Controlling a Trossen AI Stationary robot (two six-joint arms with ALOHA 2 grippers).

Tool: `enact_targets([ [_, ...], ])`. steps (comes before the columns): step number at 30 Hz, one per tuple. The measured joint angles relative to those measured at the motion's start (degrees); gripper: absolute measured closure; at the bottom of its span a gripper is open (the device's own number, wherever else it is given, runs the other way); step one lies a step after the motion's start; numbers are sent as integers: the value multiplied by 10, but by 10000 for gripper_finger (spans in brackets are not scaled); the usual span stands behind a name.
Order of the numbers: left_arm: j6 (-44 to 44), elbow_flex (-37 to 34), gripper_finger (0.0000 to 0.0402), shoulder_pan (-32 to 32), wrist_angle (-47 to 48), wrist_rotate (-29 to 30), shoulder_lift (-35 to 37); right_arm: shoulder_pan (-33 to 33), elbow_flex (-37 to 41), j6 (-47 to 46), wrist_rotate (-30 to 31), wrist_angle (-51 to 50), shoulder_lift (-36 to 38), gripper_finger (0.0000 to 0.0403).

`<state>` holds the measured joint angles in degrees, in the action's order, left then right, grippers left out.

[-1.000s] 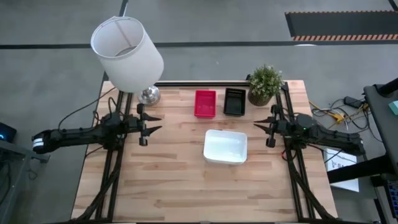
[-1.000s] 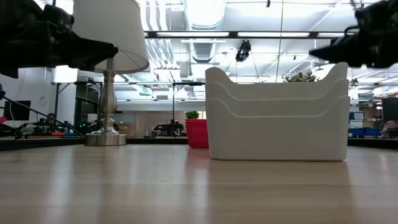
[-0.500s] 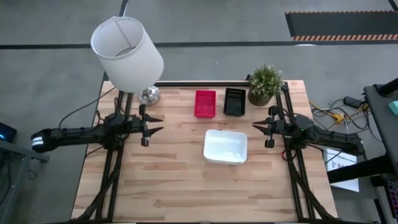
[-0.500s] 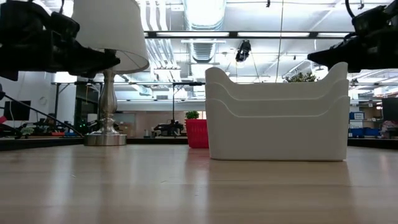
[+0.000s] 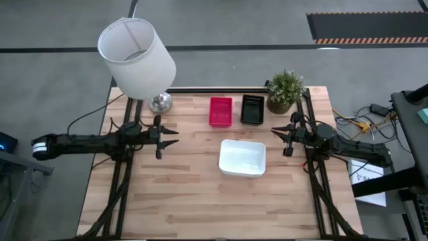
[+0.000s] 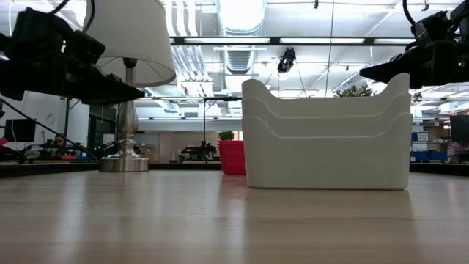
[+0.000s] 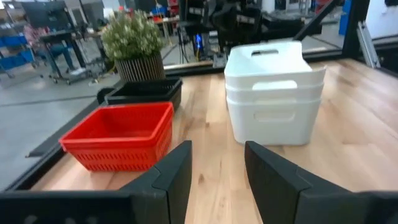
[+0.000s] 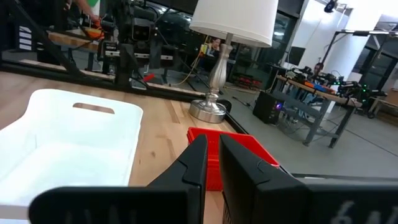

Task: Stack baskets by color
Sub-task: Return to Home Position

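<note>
A nested stack of white baskets (image 5: 242,157) stands on its bottom at the table's middle, also in the left wrist view (image 7: 273,93). A red basket (image 5: 221,111) and a black basket (image 5: 252,109) sit side by side near the far edge. My left gripper (image 5: 160,136) hovers open at the table's left, pointing level toward the baskets, with nothing between its fingers (image 7: 177,180). My right gripper (image 5: 286,137) hovers shut just right of the white stack, level and above the table, holding nothing (image 8: 213,168).
A lamp with a white shade (image 5: 137,57) and a metal base (image 5: 160,102) stands at the far left corner, close to my left arm. A potted green plant (image 5: 285,90) stands far right, beside the black basket. The near half of the wooden table (image 5: 200,201) is bare.
My left gripper has sunk a little and reached slightly toward the table's right, staying open. The baskets have not moved.
</note>
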<state>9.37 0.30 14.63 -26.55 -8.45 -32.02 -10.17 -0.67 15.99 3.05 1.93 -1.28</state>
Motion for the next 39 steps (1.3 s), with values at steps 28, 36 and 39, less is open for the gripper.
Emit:
enact_targets([
  [28,0,-1,269,0,0,0,-178,0,1,0,0,0,0,371],
  [36,0,-1,269,0,0,0,-226,0,1,0,0,0,0,371],
  [39,0,-1,269,0,1,0,-242,0,1,0,0,0,0,371],
])
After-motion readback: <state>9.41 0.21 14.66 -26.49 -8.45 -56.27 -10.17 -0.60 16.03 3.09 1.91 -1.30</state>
